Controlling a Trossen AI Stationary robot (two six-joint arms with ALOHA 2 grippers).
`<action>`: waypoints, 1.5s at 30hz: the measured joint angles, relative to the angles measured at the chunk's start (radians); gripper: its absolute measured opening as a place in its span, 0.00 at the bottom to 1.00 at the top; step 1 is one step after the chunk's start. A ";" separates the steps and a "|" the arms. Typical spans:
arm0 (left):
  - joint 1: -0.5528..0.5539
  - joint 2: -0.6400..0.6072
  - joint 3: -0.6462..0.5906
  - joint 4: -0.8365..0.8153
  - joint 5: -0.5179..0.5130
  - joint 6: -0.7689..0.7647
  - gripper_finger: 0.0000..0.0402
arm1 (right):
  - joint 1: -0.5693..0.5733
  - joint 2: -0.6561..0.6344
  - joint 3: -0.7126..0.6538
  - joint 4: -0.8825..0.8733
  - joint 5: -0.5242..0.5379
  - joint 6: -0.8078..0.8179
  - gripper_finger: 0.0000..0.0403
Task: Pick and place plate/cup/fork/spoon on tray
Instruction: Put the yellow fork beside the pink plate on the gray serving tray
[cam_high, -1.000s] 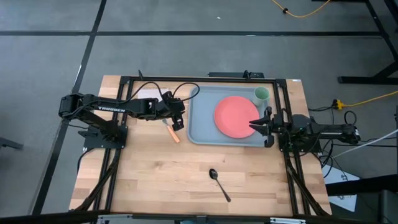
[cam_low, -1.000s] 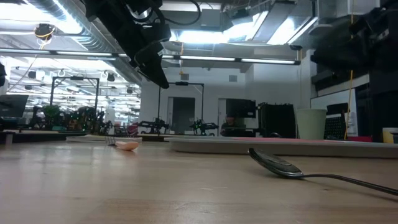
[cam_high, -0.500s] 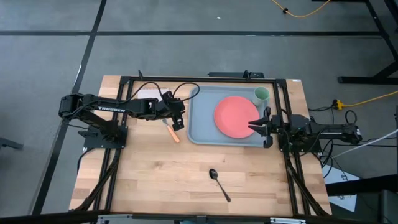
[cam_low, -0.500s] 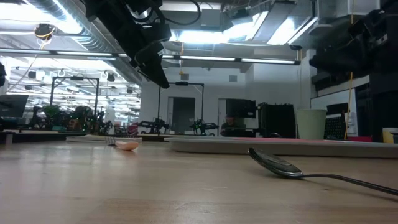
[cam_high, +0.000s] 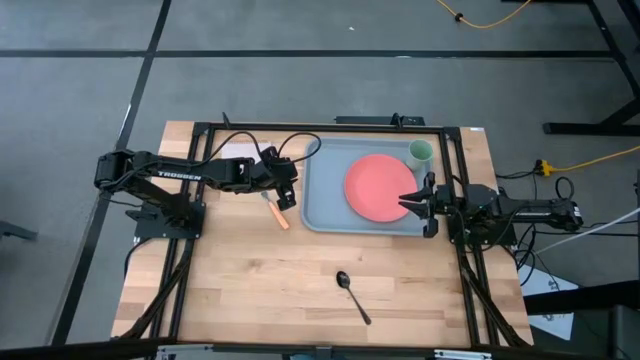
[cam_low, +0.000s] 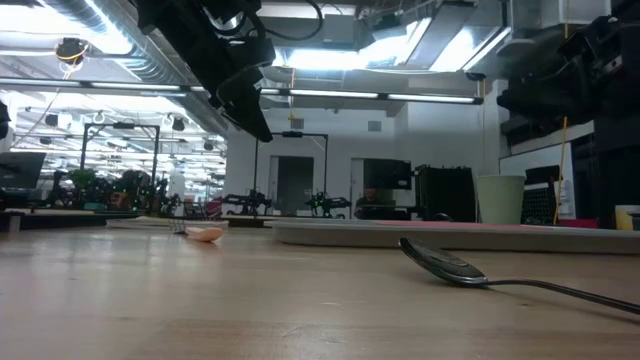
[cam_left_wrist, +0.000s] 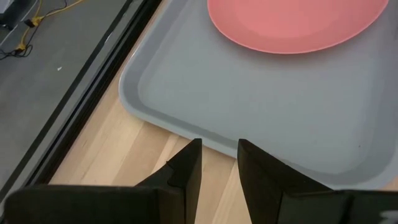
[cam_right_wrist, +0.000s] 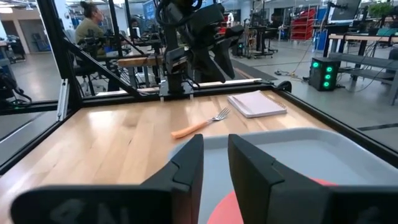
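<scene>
Orange-handled fork (cam_high: 277, 211) lies on the worktop beside the tray's (cam_high: 320, 215) left rim, left gripper (cam_high: 288, 200) hovering high and off to one side with fingers slightly parted and holding nothing, so it should move over and down across the handle; right gripper (cam_high: 408, 199), fingers narrowly apart and empty, waits over the plate (cam_high: 378, 185).

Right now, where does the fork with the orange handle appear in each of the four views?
High view: the fork lies on the wood just left of the tray, below the left gripper.
Low view: far left, low.
Left wrist view: not in it.
Right wrist view: centre, beyond the tray, near the napkin, fork at.
Shared landmark: the tray.
</scene>
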 joint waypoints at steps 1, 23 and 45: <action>0.000 0.000 0.000 0.000 0.000 0.000 0.24 | 0.000 0.000 0.000 -0.001 -0.002 0.000 0.20; -0.040 0.000 0.000 0.126 0.095 -0.306 0.24 | 0.000 0.000 0.000 -0.006 -0.025 0.053 0.20; -0.261 0.365 0.000 -0.088 -0.023 -0.913 0.24 | 0.000 0.000 0.000 -0.008 -0.035 0.053 0.20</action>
